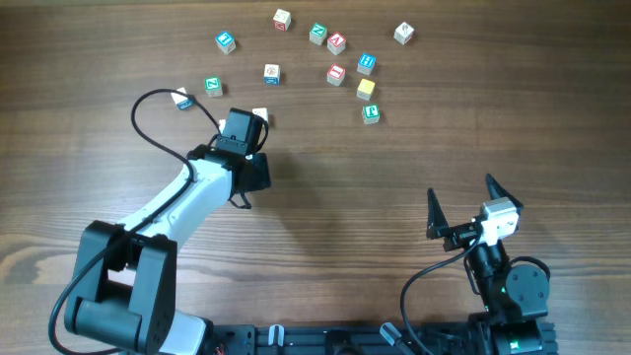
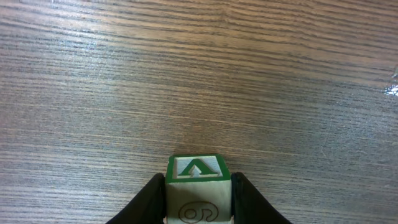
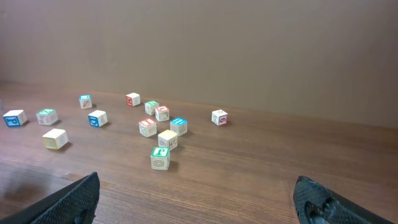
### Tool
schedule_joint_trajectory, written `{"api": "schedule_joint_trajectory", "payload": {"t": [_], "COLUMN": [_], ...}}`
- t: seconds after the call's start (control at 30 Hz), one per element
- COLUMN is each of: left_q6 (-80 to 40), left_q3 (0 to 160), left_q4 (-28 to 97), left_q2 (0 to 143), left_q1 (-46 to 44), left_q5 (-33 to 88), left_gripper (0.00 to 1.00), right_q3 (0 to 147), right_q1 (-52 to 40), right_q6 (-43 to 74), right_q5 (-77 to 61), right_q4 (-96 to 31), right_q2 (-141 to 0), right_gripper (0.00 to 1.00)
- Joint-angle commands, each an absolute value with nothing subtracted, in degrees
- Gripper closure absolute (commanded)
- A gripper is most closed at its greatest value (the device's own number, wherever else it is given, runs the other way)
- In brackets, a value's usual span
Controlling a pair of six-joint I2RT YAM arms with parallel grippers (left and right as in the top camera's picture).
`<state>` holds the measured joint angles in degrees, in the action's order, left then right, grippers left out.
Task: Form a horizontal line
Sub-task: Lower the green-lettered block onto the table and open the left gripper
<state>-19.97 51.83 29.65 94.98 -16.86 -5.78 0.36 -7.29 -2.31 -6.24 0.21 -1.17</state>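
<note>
A green-topped cube (image 2: 199, 190) sits pinched between the left fingers (image 2: 147, 203).

1. Left arm (image 1: 173, 202): long white link, black joints, big black blocky base section.
2. Thin black cable (image 1: 148, 96) runs off its wrist end in a wide loop.
3. Left end effector (image 1: 258, 118): black, boxy housing behind it. Wrist cam shows 2 smooth black fingers (image 2: 146, 202) w/ rounded, sloping outer edges.
4. Right arm (image 1: 508, 286): all black, rounded joint housings, small green light on the body.
5. White/grey cam module (image 1: 500, 217) at its wrist.
6. Right end effector (image 1: 463, 202): 2 black fingers, pointed & triangular from overhead. Up close the fingertips (image 3: 74, 199) look matte w/ rough texture.
7. 2nd black cable (image 1: 406, 296) curves off the right arm's side.
</note>
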Motion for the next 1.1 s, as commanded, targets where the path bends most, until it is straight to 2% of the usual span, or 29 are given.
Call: {"api": "schedule_joint_trajectory", "payload": {"t": [0.0, 0.17, 0.5, 0.53, 0.57, 0.6, 0.77, 0.87, 1.0, 1.07], "left_q6": [-18.2, -19.6, -20.8, -20.8, -20.9, -20.9, -21.5, -21.4, -21.4, -21.4], "left_q3": [51.3, 51.3, 51.3, 51.3, 51.3, 51.3, 51.3, 51.3, 51.3, 51.3], "left_q4": [29.3, 29.3, 28.4, 28.4, 28.5, 28.5, 29.1, 27.7, 26.3, 26.3], "left_q2": [95.7, 95.7, 95.7, 95.7, 95.7, 95.7, 95.7, 95.7, 95.7, 95.7], "left_q1": [-16.8, -16.8, -19.0, -19.0, -19.0, -19.0, -19.1, -19.3, -19.3, -19.3], "left_q5": [-3.8, 5.9, 5.9, 5.7, 5.5, 5.5, 5.5, 5.5, 5.5, 5.5], "left_gripper": [0.73, 0.73, 0.69, 0.67, 0.56, 0.51, 0.58, 0.68, 0.7, 0.65], "right_q3": [0.3, 0.3, 0.3, 0.3, 0.3, 0.3, 0.3, 0.3, 0.3, 0.3], "right_q1": [-7.1, -7.1, -7.1, -7.1, -7.1, -7.1, -7.1, -7.1, -7.1, -7.1], "right_q6": [-3.0, -3.0, -2.9, -2.9, -3.0, -3.0, -2.9, -2.9, -3.0, -2.9], "right_q5": [-7.0, -7.0, -6.9, -6.9, -6.9, -6.9, -6.9, -7.0, -7.0, -7.0], "right_q4": [0.4, 0.4, 0.4, 0.4, 0.4, 0.4, 0.4, 0.4, 0.4, 0.4], "right_q2": [-0.8, -0.8, -0.8, -0.8, -0.8, -0.8, -0.8, -0.8, -0.8, -0.8], "right_gripper": [0.0, 0.0, 0.0, 0.0, 0.0, 0.0, 0.0, 0.0, 0.0, 0.0]}}
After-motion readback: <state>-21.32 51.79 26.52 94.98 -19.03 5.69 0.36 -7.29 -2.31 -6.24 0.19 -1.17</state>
